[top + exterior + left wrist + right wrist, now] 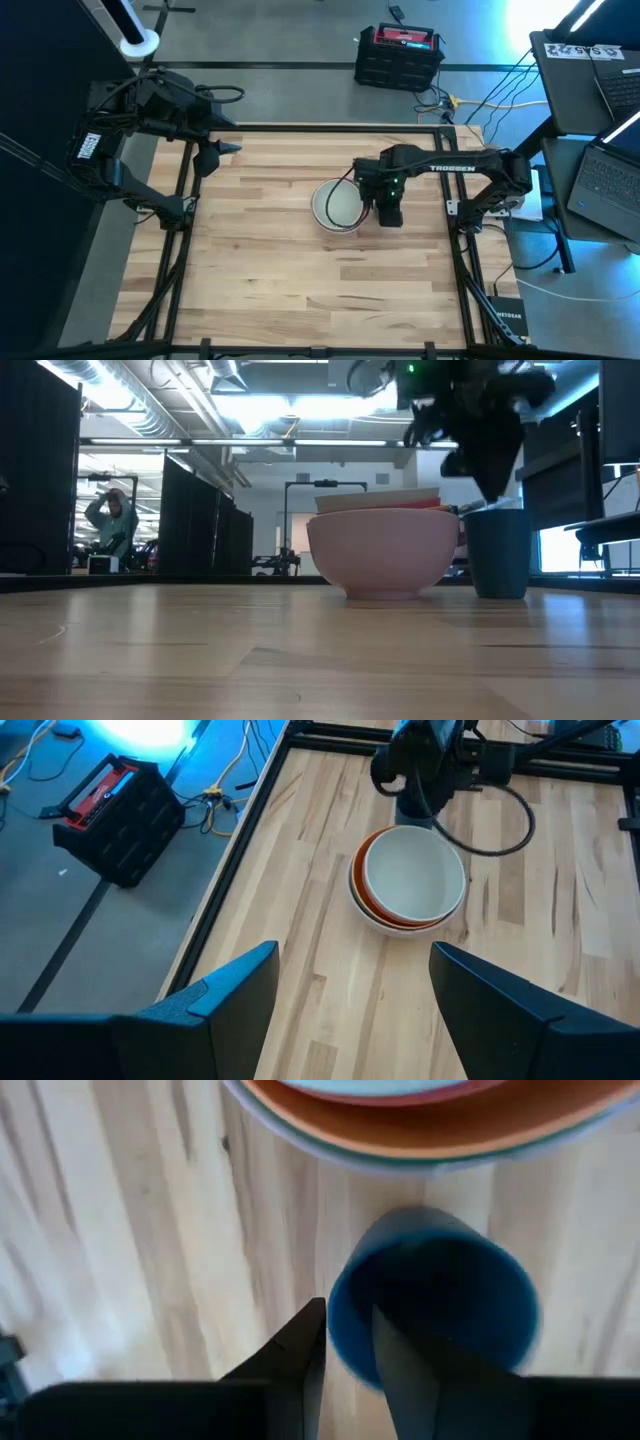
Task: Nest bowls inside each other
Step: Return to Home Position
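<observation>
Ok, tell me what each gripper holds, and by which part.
The left gripper is open and holds nothing. The right gripper hangs just above the blue cup, standing on the table; it holds nothing.

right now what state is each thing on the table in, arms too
stack of round plastic bowls: nested, upright, in the middle of the wooden table
small dark blue plastic cup: upright, empty, standing beside the stack
right gripper: directly above the cup
left gripper: jaws open, empty, near the table's left edge
</observation>
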You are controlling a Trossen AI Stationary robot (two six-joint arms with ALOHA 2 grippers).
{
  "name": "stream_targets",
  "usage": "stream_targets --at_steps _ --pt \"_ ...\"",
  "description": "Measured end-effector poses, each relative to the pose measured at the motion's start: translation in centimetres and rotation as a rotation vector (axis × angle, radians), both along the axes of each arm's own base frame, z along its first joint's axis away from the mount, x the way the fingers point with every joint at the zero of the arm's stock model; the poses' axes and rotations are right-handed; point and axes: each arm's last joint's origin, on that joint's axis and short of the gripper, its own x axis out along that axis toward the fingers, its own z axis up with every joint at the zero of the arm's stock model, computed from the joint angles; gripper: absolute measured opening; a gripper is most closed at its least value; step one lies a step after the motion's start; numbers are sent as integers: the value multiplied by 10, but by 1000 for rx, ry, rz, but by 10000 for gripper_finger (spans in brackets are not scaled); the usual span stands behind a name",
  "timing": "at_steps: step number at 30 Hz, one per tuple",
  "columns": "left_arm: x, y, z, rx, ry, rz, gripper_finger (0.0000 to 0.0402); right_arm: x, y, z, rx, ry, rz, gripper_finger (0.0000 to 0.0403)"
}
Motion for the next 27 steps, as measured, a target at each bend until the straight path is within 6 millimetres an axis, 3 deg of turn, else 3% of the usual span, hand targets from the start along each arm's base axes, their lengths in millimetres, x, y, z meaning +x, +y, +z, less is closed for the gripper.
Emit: stream_targets --at_steps 5,9,13,17,19,21,27 --pt "0 0 0 9 3 -9 243 1 0 36 -13 -38 9 69" --pt "0 0 0 24 9 -23 243 7 -1 73 -29 -185 10 66" --pt "-2 0 1 32 8 -29 243 17 0 113 19 -451 13 16" --pt "-14 -3 5 41 -20 -32 243 17 1 153 91 -798 8 3" --pt "-26 -6 8 45 -50 -29 243 6 1 167 103 -923 -20 1" --pt "-38 -8 12 45 -84 -24 243 -18 4 172 85 -1011 -63 1" --pt "-68 -15 21 49 -181 -12 243 -94 15 168 50 -1280 -212 0"
